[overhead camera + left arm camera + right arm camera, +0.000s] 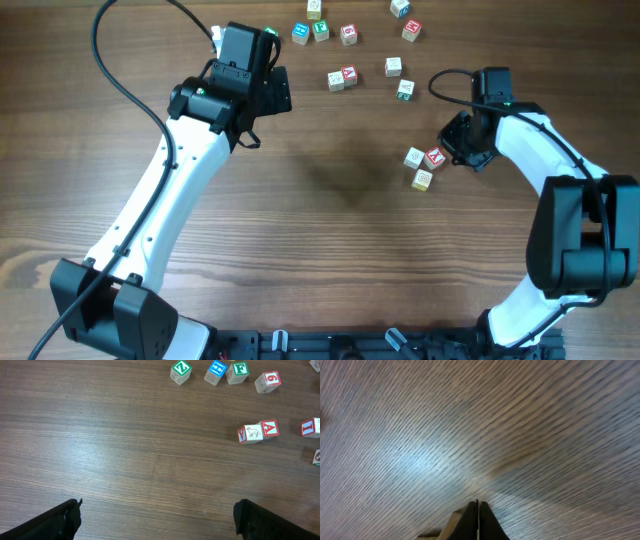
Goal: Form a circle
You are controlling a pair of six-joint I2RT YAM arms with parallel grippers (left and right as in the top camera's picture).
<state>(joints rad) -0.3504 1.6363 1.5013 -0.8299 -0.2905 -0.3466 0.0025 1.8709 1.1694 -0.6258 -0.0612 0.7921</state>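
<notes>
The circle shows only as a tight cluster of three small wooden letter cubes: a pale one (414, 157), a red-faced one (434, 157) and another pale one (422, 179). My right gripper (453, 152) sits low, just right of the red-faced cube. In the right wrist view its fingertips (477, 510) are pressed together with nothing between them, and a pale wooden edge (454, 529) shows beside them over blurred table. My left gripper (272, 90) hovers at the upper left, far from the cluster. Its fingers (60, 521) stand wide apart over bare wood.
Other letter cubes lie scattered along the far side: a green Z (180, 371), a blue one (216, 371), a green F (239, 371), a red 9 (267, 381), a touching pair with a red A (257, 431), and several more (393, 66) near the back edge.
</notes>
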